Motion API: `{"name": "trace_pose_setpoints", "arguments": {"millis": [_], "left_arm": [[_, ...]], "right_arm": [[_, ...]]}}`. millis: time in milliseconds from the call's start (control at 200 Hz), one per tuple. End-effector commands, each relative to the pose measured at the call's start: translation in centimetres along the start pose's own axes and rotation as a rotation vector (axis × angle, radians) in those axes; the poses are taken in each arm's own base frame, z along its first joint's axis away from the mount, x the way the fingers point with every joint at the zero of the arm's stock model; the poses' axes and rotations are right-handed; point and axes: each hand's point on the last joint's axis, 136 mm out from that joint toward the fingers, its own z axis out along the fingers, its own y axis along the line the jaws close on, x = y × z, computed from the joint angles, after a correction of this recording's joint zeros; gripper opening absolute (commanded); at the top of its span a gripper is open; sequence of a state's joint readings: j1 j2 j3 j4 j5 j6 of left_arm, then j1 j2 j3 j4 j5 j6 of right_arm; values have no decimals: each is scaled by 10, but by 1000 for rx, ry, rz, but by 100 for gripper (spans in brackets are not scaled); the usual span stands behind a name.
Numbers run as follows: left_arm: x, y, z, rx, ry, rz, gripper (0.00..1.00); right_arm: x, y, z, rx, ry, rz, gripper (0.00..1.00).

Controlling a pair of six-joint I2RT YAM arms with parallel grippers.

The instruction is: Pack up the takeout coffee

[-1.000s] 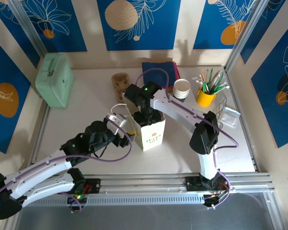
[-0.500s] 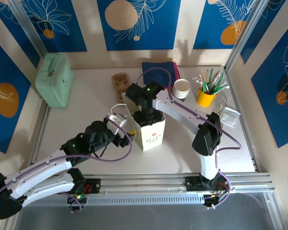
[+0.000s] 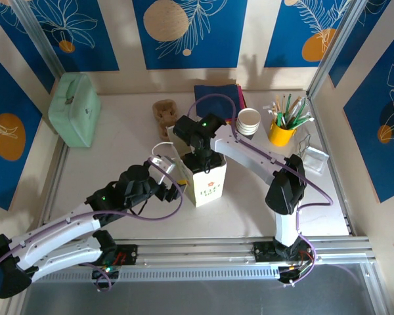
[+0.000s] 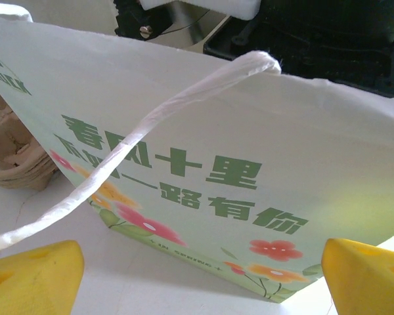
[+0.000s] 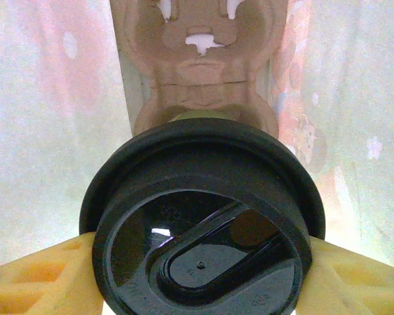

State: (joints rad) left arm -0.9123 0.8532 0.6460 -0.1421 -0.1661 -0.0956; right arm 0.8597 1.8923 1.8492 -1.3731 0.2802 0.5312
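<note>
Top external: right end effector (image 3: 202, 159) dips into the paper bag (image 3: 209, 185); left end effector (image 3: 175, 184) hangs just left of the bag. Left wrist: fingers (image 4: 33, 275) spread wide, holding nothing. Right wrist: pads (image 5: 33, 282) clamp the takeout coffee (image 5: 203, 223) by its lid, inside the bag.

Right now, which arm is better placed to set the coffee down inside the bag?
Right. The right gripper is down in the paper bag, closed on the coffee by its black lid, over the brown cup holder. The left gripper stands open outside the bag.
</note>
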Motion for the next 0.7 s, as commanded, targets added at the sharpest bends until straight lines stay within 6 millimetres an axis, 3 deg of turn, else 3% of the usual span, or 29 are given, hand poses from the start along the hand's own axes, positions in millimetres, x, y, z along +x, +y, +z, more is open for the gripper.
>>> {"name": "trace_pose_setpoints", "arguments": {"millis": [0,695], "left_arm": [[-13,-1,-4,-1,-41,7,93],[-11,2,-6,-14,-42,2,93]], "right_arm": [[3,-1,-10,-19,-21,8,62],[-2,-1,-2,-25,-44,2,62]]}}
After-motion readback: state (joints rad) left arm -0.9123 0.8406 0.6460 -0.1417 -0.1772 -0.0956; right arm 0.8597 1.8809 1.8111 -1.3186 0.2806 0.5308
